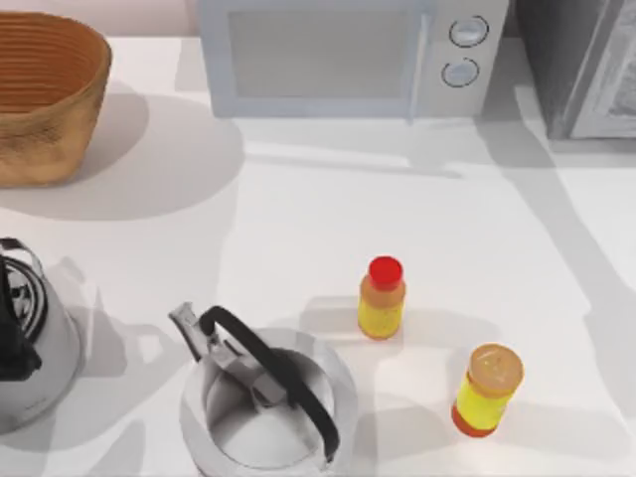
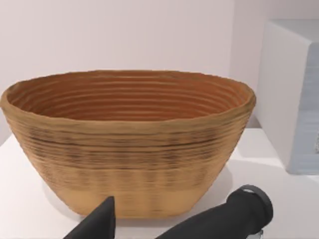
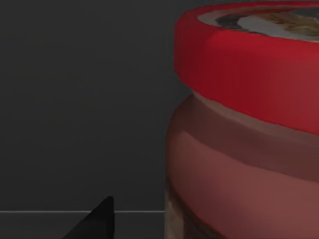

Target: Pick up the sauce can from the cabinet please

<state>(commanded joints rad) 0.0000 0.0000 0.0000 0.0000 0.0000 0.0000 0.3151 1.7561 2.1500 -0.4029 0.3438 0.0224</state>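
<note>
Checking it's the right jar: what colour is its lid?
Red, clearest in the right wrist view: short round sauce jar's wide lid.

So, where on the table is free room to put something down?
Bare white table lies between the pale microwave, the woven brown basket and the red-capped yellow bottle. The front is crowded: two steel kettles, and the tan-capped yellow bottle.

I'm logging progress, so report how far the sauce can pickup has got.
Done: the right claw has reached into the dark cabinet and sits close beside the sauce can. In hand: lining up on it; no grip is visible. Left: closing, lifting it out. The left claw idles near the basket.
</note>
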